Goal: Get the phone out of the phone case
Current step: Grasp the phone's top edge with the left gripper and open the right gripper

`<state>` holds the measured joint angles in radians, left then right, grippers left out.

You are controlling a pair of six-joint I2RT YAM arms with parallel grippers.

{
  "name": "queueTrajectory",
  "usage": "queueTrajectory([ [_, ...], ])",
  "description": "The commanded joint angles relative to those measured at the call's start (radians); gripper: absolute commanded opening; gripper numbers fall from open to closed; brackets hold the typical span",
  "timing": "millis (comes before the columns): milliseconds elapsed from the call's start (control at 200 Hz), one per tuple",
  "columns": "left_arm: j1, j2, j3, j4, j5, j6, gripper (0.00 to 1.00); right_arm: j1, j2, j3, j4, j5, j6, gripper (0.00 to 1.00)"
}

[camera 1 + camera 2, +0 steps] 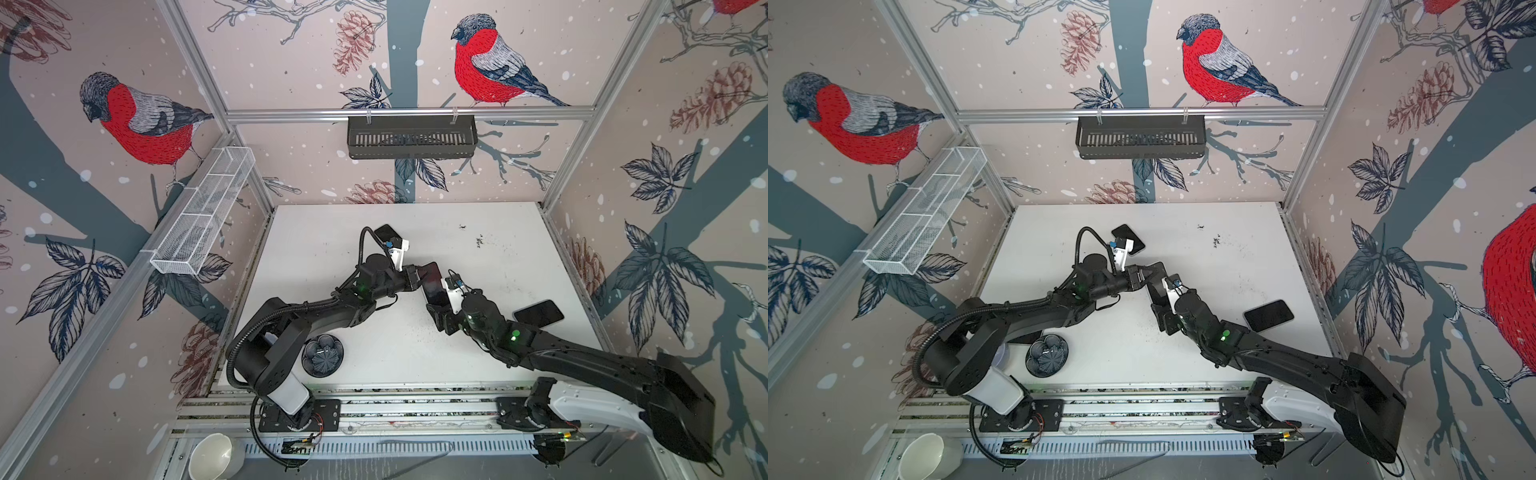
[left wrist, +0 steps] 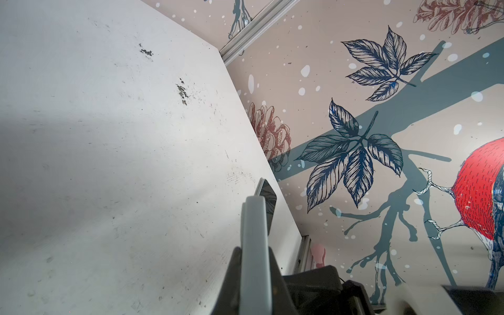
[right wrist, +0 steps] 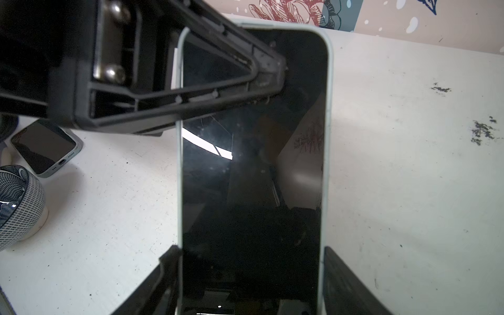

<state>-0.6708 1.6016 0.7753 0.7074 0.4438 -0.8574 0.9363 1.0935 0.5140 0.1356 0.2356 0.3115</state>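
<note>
The phone (image 3: pixel 253 169), dark screen up, sits in a pale blue-grey phone case (image 3: pixel 329 109) and is held above the middle of the table (image 1: pixel 478 357) in both top views (image 1: pixel 1156 286). My right gripper (image 3: pixel 251 253) is shut across the case's width at its near end, one finger on each long side. My left gripper (image 2: pixel 255 251) is shut through the thickness of the case's far end; the pale case edge (image 2: pixel 255 231) shows between its black fingers. One left finger (image 3: pixel 218 81) lies across the screen's far corner. The two grippers do not meet.
A second phone (image 1: pixel 538 314) (image 1: pixel 1268 315) lies near the table's right edge. A third phone (image 1: pixel 384 232) (image 3: pixel 43 147) lies behind the left arm. A dark patterned bowl (image 1: pixel 323 355) (image 3: pixel 19 196) sits front left. A black basket (image 1: pixel 411 137) and a white mesh basket (image 1: pixel 203 216) hang on the walls.
</note>
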Motion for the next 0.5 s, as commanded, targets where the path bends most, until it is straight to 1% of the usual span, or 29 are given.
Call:
queueTrajectory([
  [0, 0.002, -0.014, -0.014, 0.018, -0.030, -0.003, 0.00, 0.002, -0.007, -0.001, 0.078, 0.034, -0.031, 0.32],
  [25, 0.002, -0.020, -0.018, 0.017, -0.034, -0.003, 0.00, 0.002, -0.007, -0.002, 0.078, 0.034, -0.031, 0.33],
  [55, 0.002, -0.029, -0.026, 0.018, -0.039, -0.003, 0.00, 0.002, -0.006, -0.003, 0.079, 0.036, -0.027, 0.39],
  [75, 0.002, -0.036, -0.030, 0.018, -0.043, -0.005, 0.00, 0.002, -0.006, -0.003, 0.078, 0.036, -0.024, 0.46],
  [100, 0.002, -0.047, -0.038, 0.019, -0.049, -0.007, 0.00, 0.002, -0.007, -0.004, 0.075, 0.038, -0.016, 0.59],
  [110, 0.002, -0.052, -0.040, 0.019, -0.051, -0.007, 0.00, 0.002, -0.009, -0.005, 0.075, 0.038, -0.013, 0.63],
  [125, 0.002, -0.060, -0.044, 0.019, -0.057, -0.007, 0.00, 0.002, -0.008, -0.006, 0.075, 0.036, -0.009, 0.70],
  [155, 0.002, -0.079, -0.052, 0.015, -0.072, -0.004, 0.00, 0.002, -0.010, -0.010, 0.078, 0.030, 0.002, 0.78],
  [195, 0.002, -0.108, -0.059, 0.002, -0.096, 0.003, 0.00, 0.003, -0.015, -0.018, 0.085, 0.015, 0.013, 0.86],
  [200, 0.002, -0.112, -0.059, 0.000, -0.099, 0.004, 0.00, 0.003, -0.016, -0.018, 0.087, 0.012, 0.013, 0.88],
  [210, 0.002, -0.120, -0.061, -0.004, -0.105, 0.005, 0.00, 0.003, -0.017, -0.020, 0.088, 0.009, 0.016, 0.96],
  [220, 0.002, -0.127, -0.062, -0.009, -0.113, 0.009, 0.00, 0.004, -0.020, -0.022, 0.089, 0.003, 0.018, 0.99],
  [310, 0.004, -0.202, -0.066, -0.057, -0.161, 0.030, 0.00, 0.006, -0.048, -0.029, 0.100, -0.043, 0.040, 1.00],
  [395, 0.017, -0.267, -0.073, -0.080, -0.182, 0.030, 0.00, 0.007, -0.087, -0.033, 0.109, -0.077, 0.063, 1.00],
  [450, 0.035, -0.306, -0.092, -0.074, -0.179, -0.004, 0.00, 0.007, -0.117, -0.035, 0.117, -0.101, 0.074, 1.00],
  [495, 0.054, -0.334, -0.114, -0.027, -0.152, -0.047, 0.00, 0.007, -0.141, -0.037, 0.119, -0.120, 0.085, 1.00],
])
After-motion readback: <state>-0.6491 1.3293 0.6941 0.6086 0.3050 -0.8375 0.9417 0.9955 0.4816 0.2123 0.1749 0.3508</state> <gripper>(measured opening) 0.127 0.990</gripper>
